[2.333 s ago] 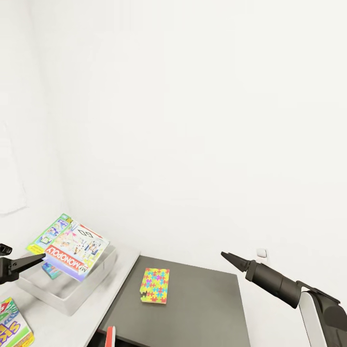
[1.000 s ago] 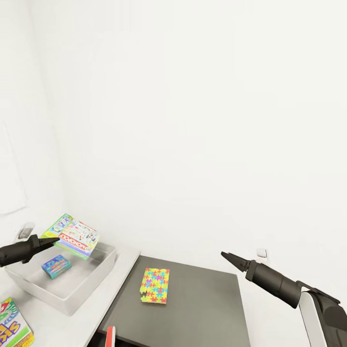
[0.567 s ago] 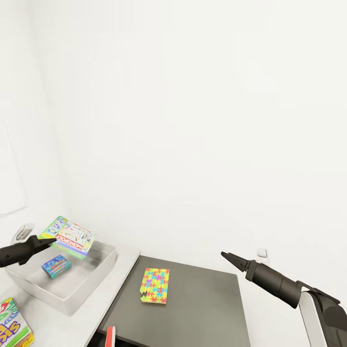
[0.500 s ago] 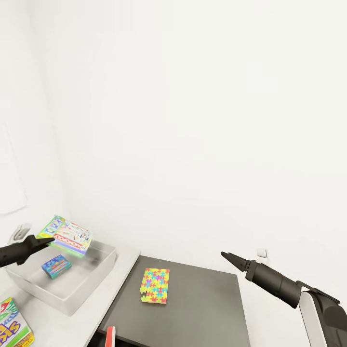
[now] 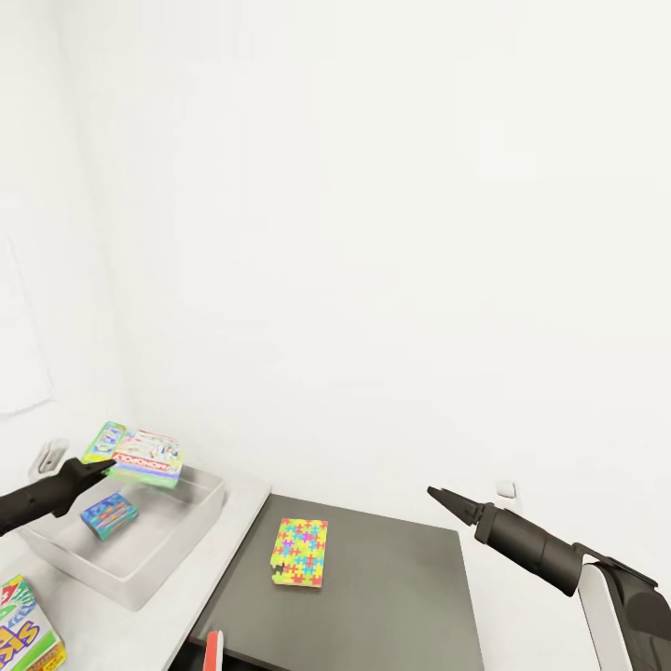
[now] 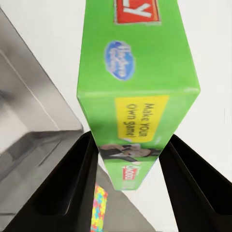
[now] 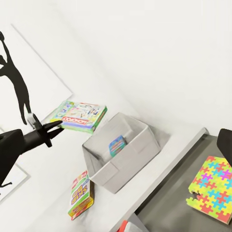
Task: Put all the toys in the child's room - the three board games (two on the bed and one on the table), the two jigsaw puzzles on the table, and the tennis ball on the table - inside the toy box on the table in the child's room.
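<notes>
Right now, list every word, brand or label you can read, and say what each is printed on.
"Make your own game!": yellow panel on the green edge of the board game, clamped in the left gripper.
Red label above it ends in "LY"; the rest is cut off.
Blue oval logo there: too blurred to read.
Orange-yellow game on the table: large letters, partly cropped, unreadable.

white wall (image 5: 373,233), wall socket (image 5: 506,488), silhouette poster (image 7: 14,72)

head view: high, looking down across table (image 5: 373,578) and wall.
left wrist view: very close, game (image 6: 137,82) between the jaws.
right wrist view: far, facing toy box (image 7: 121,152).
shared: toy box, puzzle (image 5: 300,553), game.
</notes>
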Motion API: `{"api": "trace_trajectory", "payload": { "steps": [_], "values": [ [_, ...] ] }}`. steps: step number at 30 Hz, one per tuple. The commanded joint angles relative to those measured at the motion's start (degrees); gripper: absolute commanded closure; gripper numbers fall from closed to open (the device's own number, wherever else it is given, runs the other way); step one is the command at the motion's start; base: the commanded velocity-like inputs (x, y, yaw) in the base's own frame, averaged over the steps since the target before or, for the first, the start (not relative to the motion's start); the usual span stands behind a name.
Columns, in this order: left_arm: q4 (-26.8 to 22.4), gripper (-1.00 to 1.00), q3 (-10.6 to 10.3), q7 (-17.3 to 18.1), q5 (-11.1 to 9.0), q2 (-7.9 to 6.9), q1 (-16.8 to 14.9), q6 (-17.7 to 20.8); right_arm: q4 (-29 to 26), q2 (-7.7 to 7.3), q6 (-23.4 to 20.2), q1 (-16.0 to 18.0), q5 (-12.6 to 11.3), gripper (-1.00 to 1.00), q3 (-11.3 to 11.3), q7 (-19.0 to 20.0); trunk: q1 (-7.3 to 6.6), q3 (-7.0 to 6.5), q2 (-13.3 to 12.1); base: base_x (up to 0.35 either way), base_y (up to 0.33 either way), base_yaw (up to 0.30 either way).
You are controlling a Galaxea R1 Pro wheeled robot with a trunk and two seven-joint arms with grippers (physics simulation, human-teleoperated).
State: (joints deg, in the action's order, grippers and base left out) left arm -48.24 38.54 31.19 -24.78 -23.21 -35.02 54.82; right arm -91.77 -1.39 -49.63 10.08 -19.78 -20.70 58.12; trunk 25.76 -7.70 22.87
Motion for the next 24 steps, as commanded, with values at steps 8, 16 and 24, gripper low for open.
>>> {"api": "trace_trajectory", "payload": {
  "steps": [8,16,24],
  "values": [
    [-8.7,1.0,13.1,0.0,0.4,10.93,0.2,-8.3,0.0,-0.01,-0.3,0.0,-0.1,-1.0,0.0,0.1,0.02,0.03,0.1,0.0,0.0,0.0],
    [-17.2,1.0,18.5,-3.8,0.8,16.93,0.7,-7.7,0.0,-0.01,-0.3,0.0,-0.1,-1.0,0.0,0.2,0.02,0.03,0.1,0.0,0.0,0.0],
    [-24.0,1.0,19.5,-17.7,0.3,19.35,0.7,3.6,0.0,-0.01,-0.3,0.0,-0.1,-1.0,-0.1,0.2,0.02,0.03,0.1,0.0,0.0,0.0]
  ]
}}
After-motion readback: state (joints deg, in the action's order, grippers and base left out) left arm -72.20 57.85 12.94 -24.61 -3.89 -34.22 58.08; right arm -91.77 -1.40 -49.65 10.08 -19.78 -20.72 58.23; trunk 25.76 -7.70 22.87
